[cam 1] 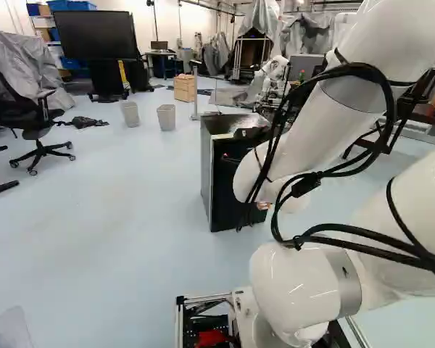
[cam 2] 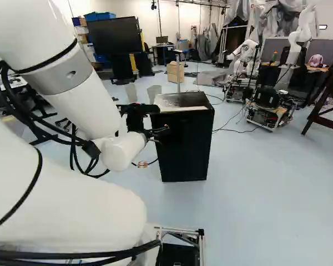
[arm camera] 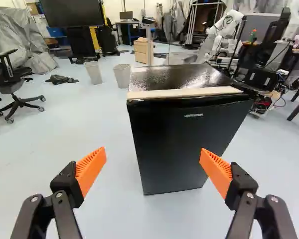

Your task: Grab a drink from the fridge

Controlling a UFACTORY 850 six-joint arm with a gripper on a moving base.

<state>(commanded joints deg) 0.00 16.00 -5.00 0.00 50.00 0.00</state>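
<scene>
In the right base view my gripper (cam 2: 154, 133) is beside the near side of the small black fridge (cam 2: 184, 147), partly hidden by my arm. The wrist view has the gripper (arm camera: 153, 153) open, its orange-padded fingers spread wide with nothing gripped. Ahead of them stands the fridge (arm camera: 184, 142), upright on the floor, its dark front facing the gripper and its door closed. A pale strip runs along the front edge of its top. No drink can be seen, and the fridge's inside is hidden.
Two pale bins (arm camera: 122, 75) and a wooden box (arm camera: 140, 51) stand on the floor beyond the fridge. An office chair (cam 1: 40, 134) is at the left of the left base view. Another robot (cam 2: 245, 52) and a wheeled base with cables (cam 2: 272, 111) are farther back.
</scene>
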